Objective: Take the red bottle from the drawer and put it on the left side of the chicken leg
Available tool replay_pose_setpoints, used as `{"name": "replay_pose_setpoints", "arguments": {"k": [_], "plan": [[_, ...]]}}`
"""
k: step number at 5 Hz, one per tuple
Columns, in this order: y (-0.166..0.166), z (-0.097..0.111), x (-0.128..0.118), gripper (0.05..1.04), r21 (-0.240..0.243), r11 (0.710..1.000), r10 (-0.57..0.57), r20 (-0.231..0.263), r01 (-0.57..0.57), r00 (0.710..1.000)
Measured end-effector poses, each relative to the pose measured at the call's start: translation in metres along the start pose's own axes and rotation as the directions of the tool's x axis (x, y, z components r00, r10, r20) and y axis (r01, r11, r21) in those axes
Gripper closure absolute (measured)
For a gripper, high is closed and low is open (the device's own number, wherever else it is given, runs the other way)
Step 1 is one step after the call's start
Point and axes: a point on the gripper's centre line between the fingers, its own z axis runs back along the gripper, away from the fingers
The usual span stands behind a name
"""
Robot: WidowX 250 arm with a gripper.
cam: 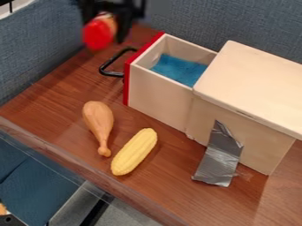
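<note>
Since the task's bottle (pixel 99 34) has to come down beside the chicken leg (pixel 99 118), the jaws hold it, closed about its paler part, with the red end jutting out below them towards the camera. That grip probably leaves the red end free to meet the bench (pixel 53 95) first. Both are up above the bench, near the top of the camera view, out of the drawer (pixel 156 90), which stands pulled out to the right of the jaws and lower, its handle (pixel 105 66) just beneath them; it is presumably open so that the bottle could be lifted out. Inside lies a blue lining (pixel 180 68), perhaps there as padding. Farther right of the jaws is the box (pixel 259 84), with silver tape (pixel 219 159) running from its side onto the bench, likely to stop it sliding when the drawer is pulled. Well below the jaws lies the chicken leg, thin end towards the camera, with the corn (pixel 134 152) just to its right, so the drop looks best made down and leftward, lowering gently lest the bottle roll.
</note>
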Motion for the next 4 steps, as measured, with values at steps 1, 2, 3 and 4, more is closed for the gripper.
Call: {"name": "replay_pose_setpoints", "arguments": {"k": [1, 2, 3, 4], "plan": [[0.023, -0.022, -0.012, 0.425, 0.05, 0.985, -0.163, -0.037, 0.165, 0.986], [0.031, -0.053, -0.02, 0.425, 0.065, 0.966, -0.249, -0.022, 0.25, 0.968], [0.025, -0.092, -0.028, 0.425, 0.12, 0.971, -0.21, 0.002, 0.208, 0.978], [0.02, -0.105, -0.025, 0.425, 0.153, 0.969, -0.203, 0.042, 0.195, 0.978]]}}
